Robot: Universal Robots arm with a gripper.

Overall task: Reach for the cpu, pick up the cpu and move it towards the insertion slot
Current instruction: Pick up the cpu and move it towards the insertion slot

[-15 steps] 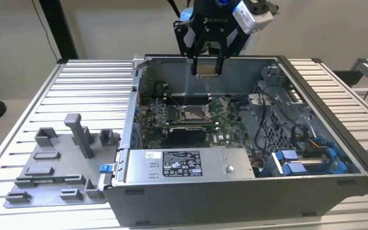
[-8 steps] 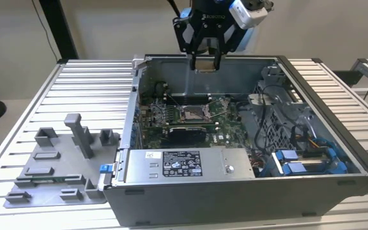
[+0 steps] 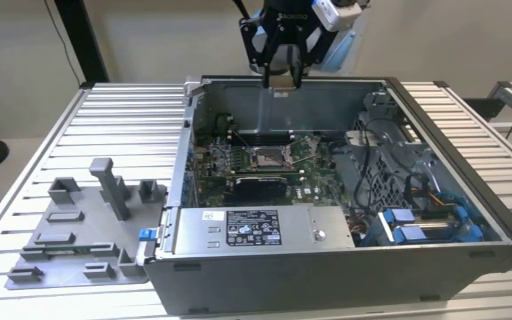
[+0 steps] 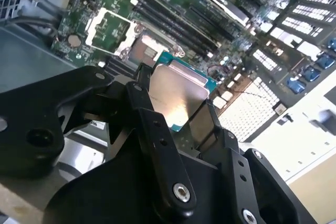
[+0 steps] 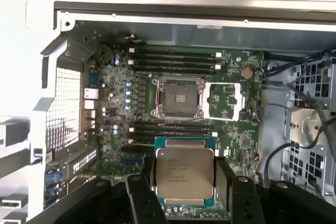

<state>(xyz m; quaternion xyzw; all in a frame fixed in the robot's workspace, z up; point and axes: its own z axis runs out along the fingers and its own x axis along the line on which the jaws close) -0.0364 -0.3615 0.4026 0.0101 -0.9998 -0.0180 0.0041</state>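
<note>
My gripper (image 3: pixel 280 80) hangs above the back wall of the open computer case, shut on the cpu (image 3: pixel 281 82). In both wrist views the cpu (image 5: pixel 184 174) (image 4: pixel 176 95) is a silvery square chip with a teal edge, pinched between the two black fingers (image 5: pixel 146 174). The insertion slot (image 3: pixel 268 157) lies below on the green motherboard, its metal frame open and its dark pin grid bare. In the first wrist view the insertion slot (image 5: pixel 177 97) is apart from the chip, with its hinged load plate (image 5: pixel 226 100) folded out beside it. The chip covers part of the insertion slot (image 4: pixel 143 51) in the second wrist view.
Long memory slots (image 5: pixel 173 56) flank the socket. A power supply (image 3: pixel 256 230) sits at the case's front, cables and blue drive bays (image 3: pixel 425 223) at the exterior view's right. A grey fixture plate with blocks (image 3: pixel 78 233) lies on the slatted table at the left.
</note>
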